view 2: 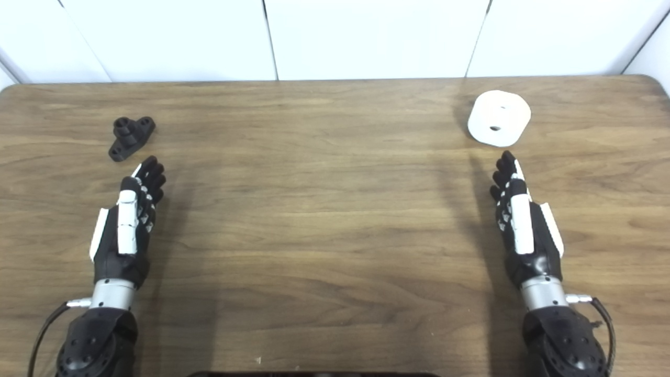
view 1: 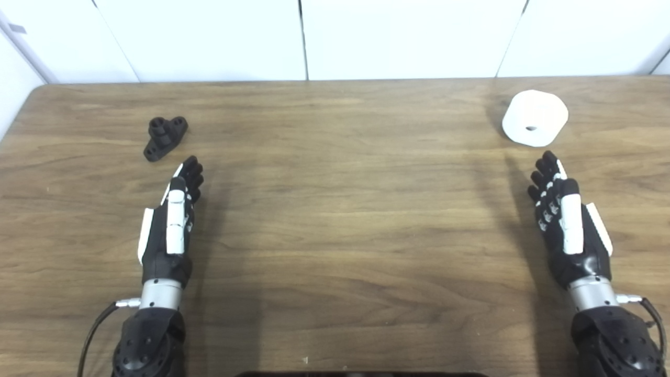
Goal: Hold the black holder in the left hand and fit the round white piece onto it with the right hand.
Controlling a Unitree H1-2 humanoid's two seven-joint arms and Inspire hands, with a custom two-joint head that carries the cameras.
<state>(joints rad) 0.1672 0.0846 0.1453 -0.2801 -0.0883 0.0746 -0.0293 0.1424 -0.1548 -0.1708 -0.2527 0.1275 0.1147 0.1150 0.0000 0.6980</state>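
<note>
The black holder (view 1: pixel 165 137) lies on the wooden table (view 1: pixel 335 209) at the far left, a short post rising from its flat base. My left hand (view 1: pixel 175 217) is just below it, fingers stretched out and empty, tips a small gap from the holder. The round white piece (view 1: pixel 535 117), with a small hole in its middle, rests at the far right. My right hand (view 1: pixel 568 220) sits below it, also open and holding nothing, its fingertips short of the piece.
A white panelled wall (view 1: pixel 335 36) runs behind the table's far edge. A dark object's edge (view 1: pixel 361 374) shows at the bottom centre. Cables (view 1: pixel 94 330) trail from both wrists.
</note>
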